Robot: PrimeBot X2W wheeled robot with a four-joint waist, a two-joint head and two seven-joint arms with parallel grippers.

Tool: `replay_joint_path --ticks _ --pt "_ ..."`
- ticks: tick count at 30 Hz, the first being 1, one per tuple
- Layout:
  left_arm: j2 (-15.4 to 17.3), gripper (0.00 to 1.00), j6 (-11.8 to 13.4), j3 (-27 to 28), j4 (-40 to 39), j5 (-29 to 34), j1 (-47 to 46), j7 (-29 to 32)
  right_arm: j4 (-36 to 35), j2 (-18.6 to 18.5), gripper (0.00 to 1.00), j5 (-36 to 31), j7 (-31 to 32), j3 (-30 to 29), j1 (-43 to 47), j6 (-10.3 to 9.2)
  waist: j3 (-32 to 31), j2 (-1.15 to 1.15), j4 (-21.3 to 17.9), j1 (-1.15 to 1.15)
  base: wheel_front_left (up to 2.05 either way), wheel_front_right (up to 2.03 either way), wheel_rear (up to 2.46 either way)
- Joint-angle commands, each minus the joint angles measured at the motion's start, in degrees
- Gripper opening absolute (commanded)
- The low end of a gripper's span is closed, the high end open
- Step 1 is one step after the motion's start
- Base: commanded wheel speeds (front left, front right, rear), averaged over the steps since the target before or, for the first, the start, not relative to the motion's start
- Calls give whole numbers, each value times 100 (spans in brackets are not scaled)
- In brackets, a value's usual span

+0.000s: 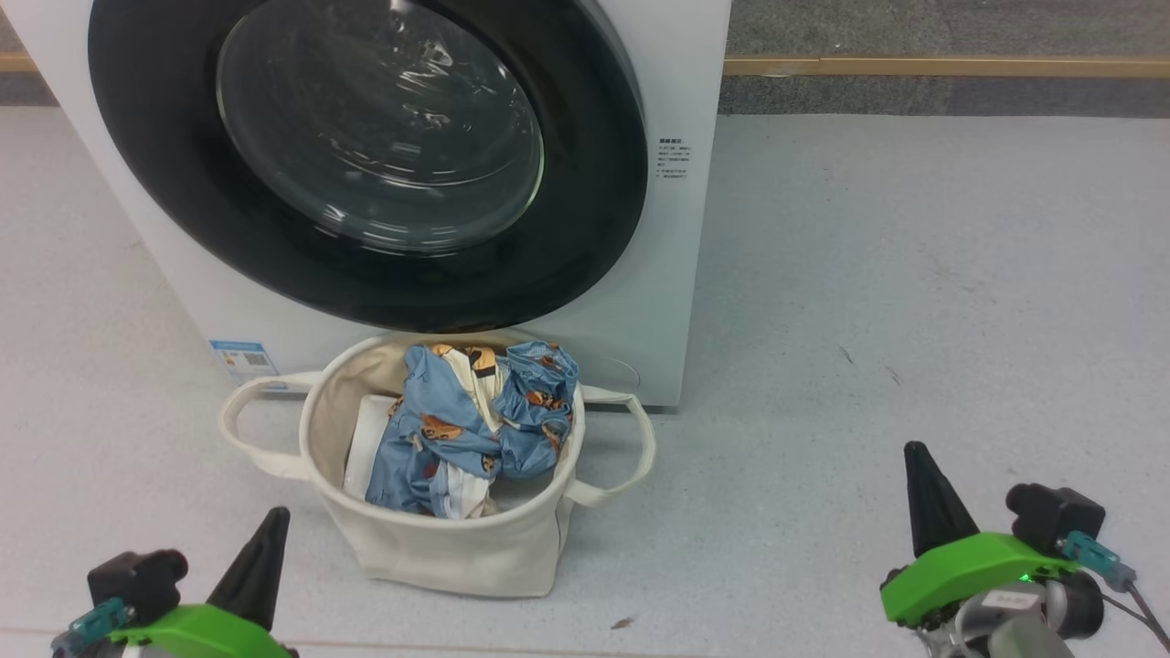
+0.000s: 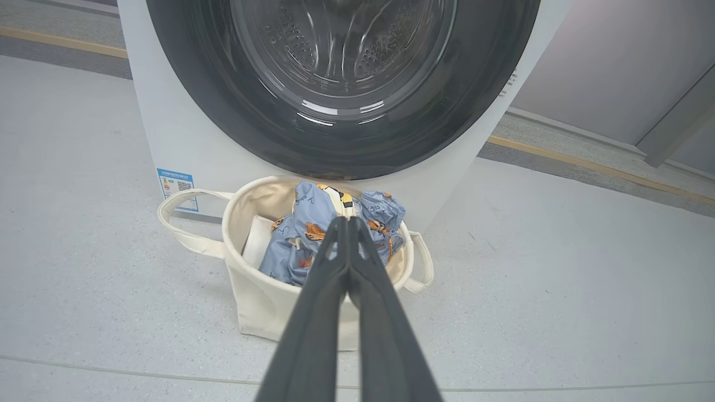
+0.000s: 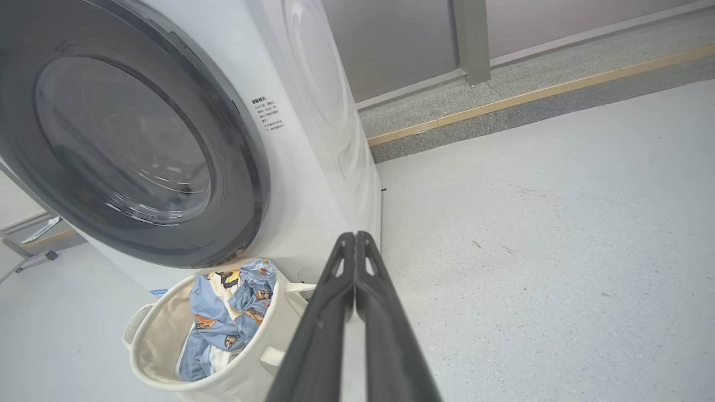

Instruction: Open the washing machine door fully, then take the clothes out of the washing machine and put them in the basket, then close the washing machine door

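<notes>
The washing machine door [image 1: 379,128] lies flush against the white washing machine [image 1: 676,228], its black rim and glass centre facing me. In front of it, on the floor, stands the cream basket [image 1: 457,548], and in it lie the light-blue clothes [image 1: 457,429] with orange-brown figures. My left gripper [image 1: 272,521] is at the lower left, shut on nothing, short of the basket. My right gripper [image 1: 917,452] is at the lower right, also shut and holding nothing. The left wrist view has the closed fingers [image 2: 347,220] in line with the clothes [image 2: 301,245]. The right wrist view has its fingers [image 3: 354,235] pressed together, to the right of the basket [image 3: 234,385].
A flat white sheet [image 1: 366,439] lies in the basket beside the clothes. A blue label sticker [image 1: 245,363] sits low on the machine's front. Grey floor [image 1: 914,302] spreads to the right, bounded at the back by a wooden strip [image 1: 914,66].
</notes>
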Motion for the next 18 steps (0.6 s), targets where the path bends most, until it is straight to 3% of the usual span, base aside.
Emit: replay_joint_path --ticks 1,18 --pt "91 0 -4 170 -193 -109 -264 28 -230 -31 0 140 31 -27 -282 0 2 0 7 -1 0 0 0" --pt "-209 0 -10 511 -362 -898 -157 290 -414 -30 0 1228 304 -99 -168 -1 25 0 122 -2 0 0 0"
